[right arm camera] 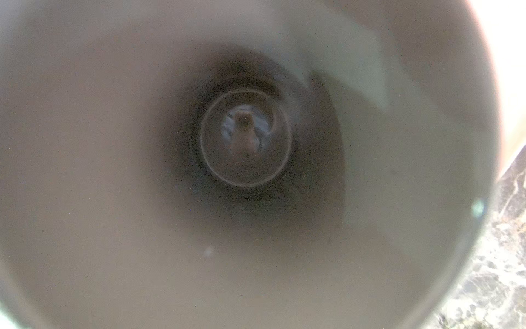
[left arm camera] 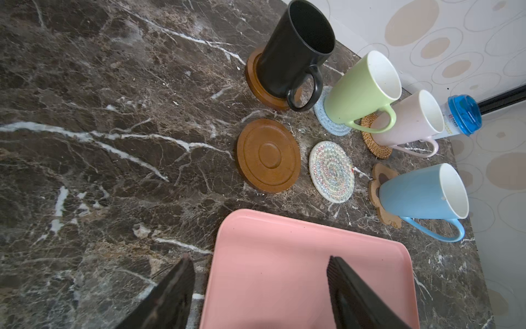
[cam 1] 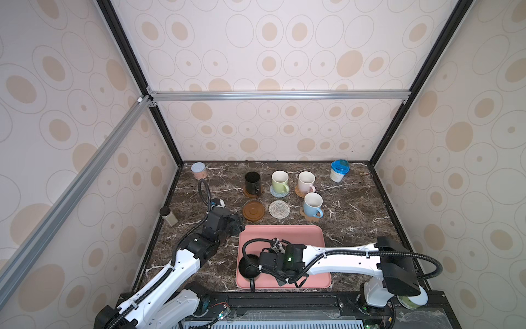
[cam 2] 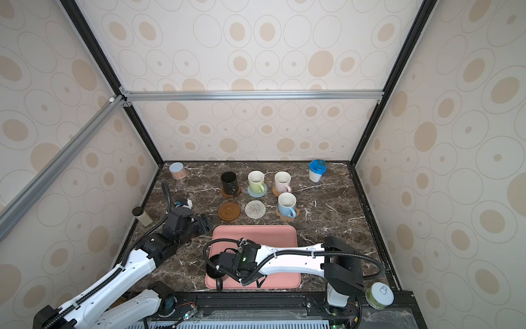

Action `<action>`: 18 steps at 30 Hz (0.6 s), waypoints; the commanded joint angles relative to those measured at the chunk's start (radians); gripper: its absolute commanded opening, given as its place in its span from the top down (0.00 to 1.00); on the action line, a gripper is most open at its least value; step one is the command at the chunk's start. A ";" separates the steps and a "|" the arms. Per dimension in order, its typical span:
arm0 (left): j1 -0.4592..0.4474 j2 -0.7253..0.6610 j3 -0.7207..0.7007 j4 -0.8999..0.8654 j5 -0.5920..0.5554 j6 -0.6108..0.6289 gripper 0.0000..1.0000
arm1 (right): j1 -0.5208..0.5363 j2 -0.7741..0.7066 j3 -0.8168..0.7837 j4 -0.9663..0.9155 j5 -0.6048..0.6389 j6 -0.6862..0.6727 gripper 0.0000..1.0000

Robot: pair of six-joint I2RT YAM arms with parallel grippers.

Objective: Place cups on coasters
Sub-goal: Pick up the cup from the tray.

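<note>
A dark mug stands in the near left corner of a pink tray, close against the tray's left rim. The right gripper is at the mug. The left gripper hovers with jaws wide apart, holding nothing, over the tray's far left corner.

Just beyond the tray, a brown disc coaster and a whitish woven coaster lie bare. A black mug, green mug, pink mug and blue mug each stand on a coaster. Bare marble tabletop lies right of the tray.
</note>
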 commanded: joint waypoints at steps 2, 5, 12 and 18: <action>0.008 -0.009 0.025 -0.033 -0.027 -0.007 0.25 | 0.000 -0.051 -0.017 0.024 0.078 -0.034 0.87; 0.008 -0.012 0.028 -0.040 -0.032 -0.005 0.25 | 0.000 -0.074 -0.017 0.029 0.100 -0.064 0.88; 0.008 -0.023 0.027 -0.049 -0.038 -0.009 0.25 | -0.017 -0.146 -0.028 0.049 0.128 -0.144 0.90; 0.008 -0.037 0.027 -0.057 -0.044 -0.012 0.25 | -0.053 -0.205 -0.060 0.096 0.132 -0.196 0.91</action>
